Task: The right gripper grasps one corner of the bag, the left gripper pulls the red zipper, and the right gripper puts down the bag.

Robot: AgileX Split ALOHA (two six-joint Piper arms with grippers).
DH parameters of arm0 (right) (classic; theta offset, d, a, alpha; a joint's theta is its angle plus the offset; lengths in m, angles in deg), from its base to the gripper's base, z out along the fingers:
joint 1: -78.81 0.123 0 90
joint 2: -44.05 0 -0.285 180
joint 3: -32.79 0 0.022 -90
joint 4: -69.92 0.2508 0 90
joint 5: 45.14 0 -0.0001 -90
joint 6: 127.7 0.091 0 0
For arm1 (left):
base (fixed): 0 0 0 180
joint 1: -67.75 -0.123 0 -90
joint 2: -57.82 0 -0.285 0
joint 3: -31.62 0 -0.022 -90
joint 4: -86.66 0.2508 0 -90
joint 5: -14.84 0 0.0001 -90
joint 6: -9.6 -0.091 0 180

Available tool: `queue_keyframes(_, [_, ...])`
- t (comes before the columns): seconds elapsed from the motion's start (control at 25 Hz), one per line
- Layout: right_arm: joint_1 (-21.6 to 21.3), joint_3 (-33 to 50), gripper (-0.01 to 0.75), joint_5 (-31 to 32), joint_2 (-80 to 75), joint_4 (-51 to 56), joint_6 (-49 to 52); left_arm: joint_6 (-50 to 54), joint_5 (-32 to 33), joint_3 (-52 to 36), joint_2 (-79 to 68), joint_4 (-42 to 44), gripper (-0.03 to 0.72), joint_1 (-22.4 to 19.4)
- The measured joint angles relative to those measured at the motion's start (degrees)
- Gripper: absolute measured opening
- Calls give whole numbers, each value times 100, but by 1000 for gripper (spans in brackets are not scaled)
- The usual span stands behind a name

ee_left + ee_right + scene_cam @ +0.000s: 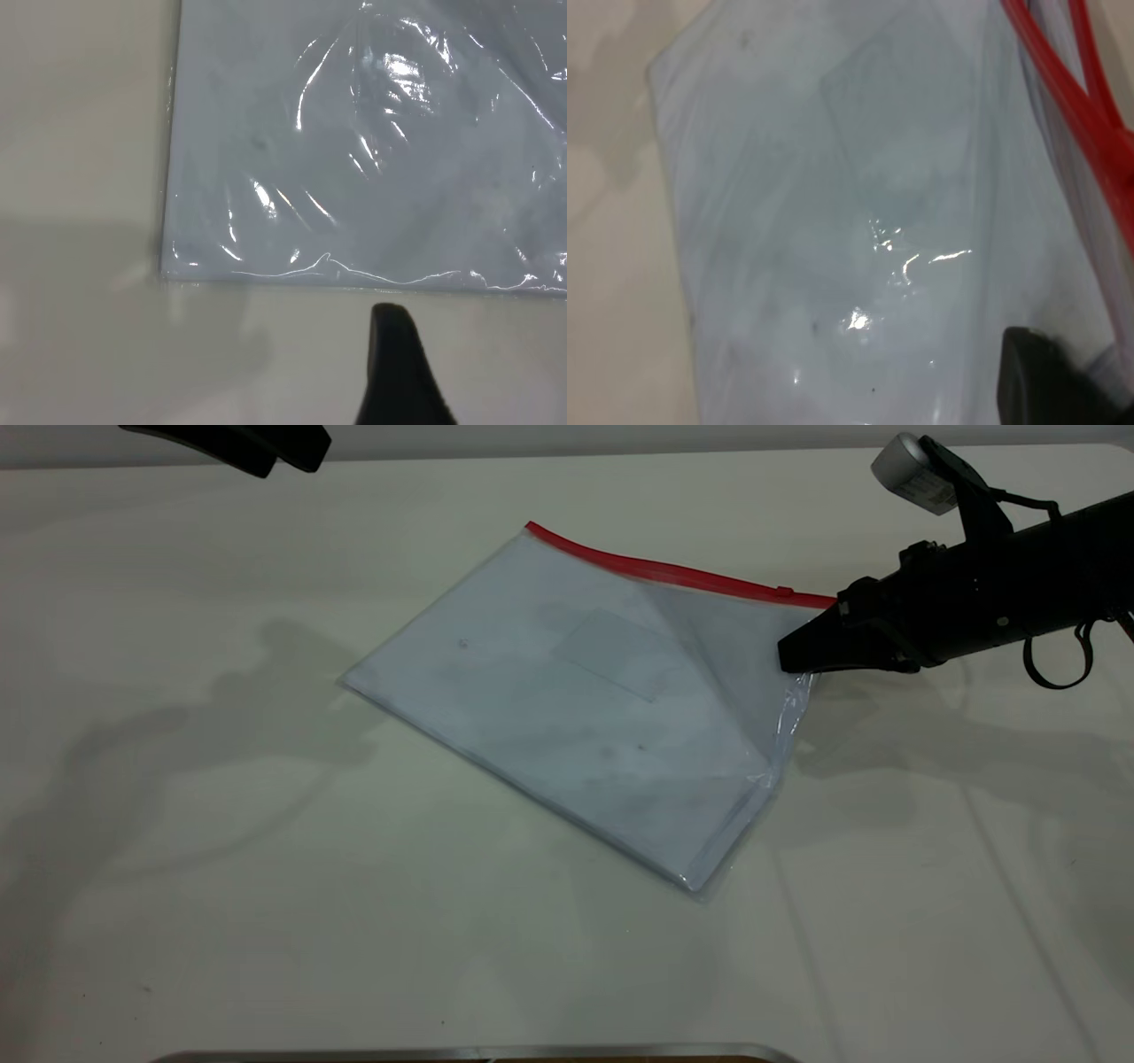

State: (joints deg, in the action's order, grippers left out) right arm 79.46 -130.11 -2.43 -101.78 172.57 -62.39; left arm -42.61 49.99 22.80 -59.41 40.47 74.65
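Bag [567, 700]: clear pouch with pale sheets inside, lying slantwise mid-frame in the exterior view on the table [221, 868]; its right corner is lifted off the surface, the rest lies flat. A faint label pocket [616, 654] shows near its middle.

Red zipper [673, 571]: runs along the bag's upper edge, from upper centre of the frame down toward the right. Small slider tab [783, 591] sits near the right end, just beside my right fingers.

Right gripper [797, 657]: mine, reaching in from the right edge of the frame; fingers pinched closed on the bag's right corner, just below the zipper end. The plastic there crumples and hangs beneath the tips. In my right wrist view one dark fingertip [1050, 376] presses the clear film, the red strip close by.

Left gripper [266, 447]: up at the upper left of the frame, well apart from the bag. Whether its fingers are open or closed, I cannot tell. In my left wrist view one finger [399, 372] hangs over bare table, near a bag edge.
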Motion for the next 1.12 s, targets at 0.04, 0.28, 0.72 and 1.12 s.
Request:
queue_keyframes(0.04, [0,-26,107,-6,-5,-5,11,0,0,0,0,-5,517,0])
queue_keyframes(0.28, [0,-138,34,75,0,-71,-23,-782,5,0,0,-20,517,0])
queue_keyframes(0.72, [224,-143,34,285,999,-1271,-278,-3484,325,564,0,-284,517,343])
queue_keyframes(1.12, [895,-143,34,338,1445,-1932,-384,-4360,375,905,0,-301,517,1328])
